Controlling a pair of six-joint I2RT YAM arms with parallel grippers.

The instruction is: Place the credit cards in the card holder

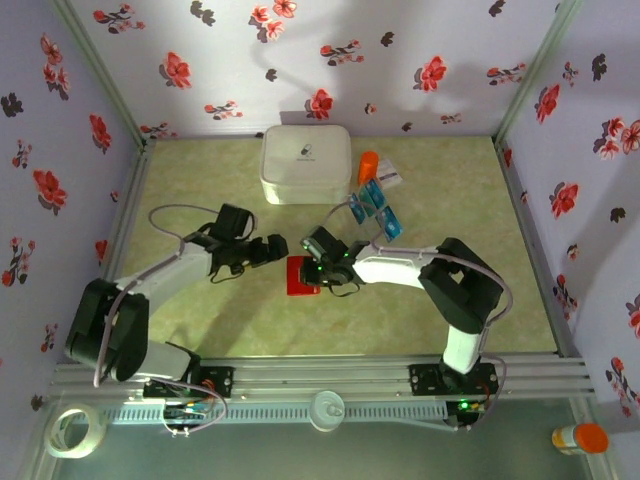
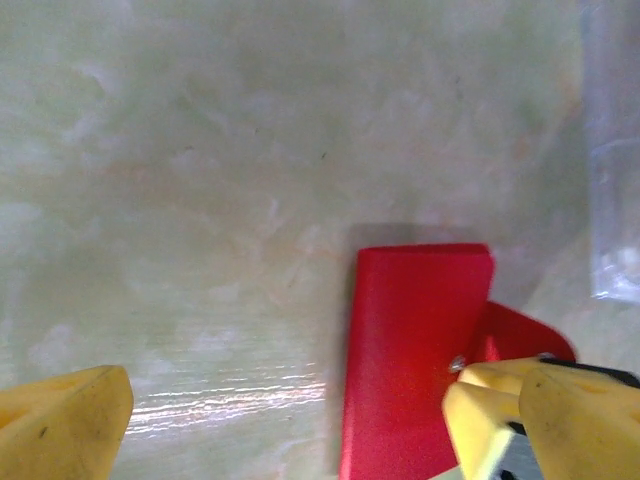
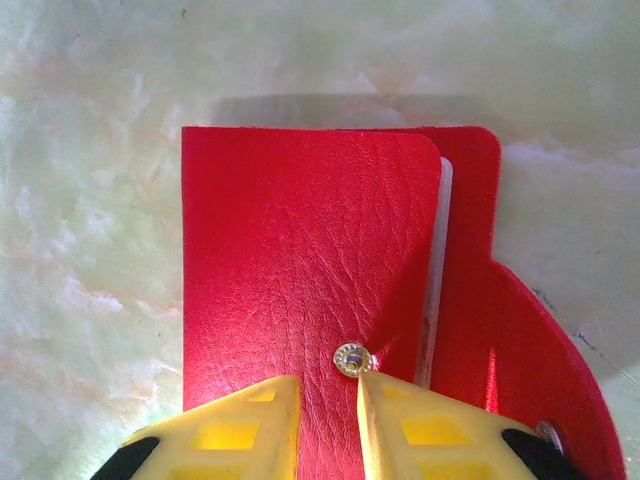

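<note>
Cards [image 1: 372, 202] are seen as a small teal cluster on the tabletop [image 1: 200, 180], just right of a white box [image 1: 306, 163] and apart from the holder [image 3: 300, 250]. The red holder is laid flat nearer the arms, between the two end effectors. Its top layer is folded over, and a pale edge is shown along its right side. The right end effector [image 3: 328, 392] is held over the holder's right part beside a metal stud [image 3: 352, 358], its fingers set almost together; whether anything is pinched cannot be told. The left end effector [image 1: 272, 250] is spread wide open at the holder's left side and is empty.
</note>
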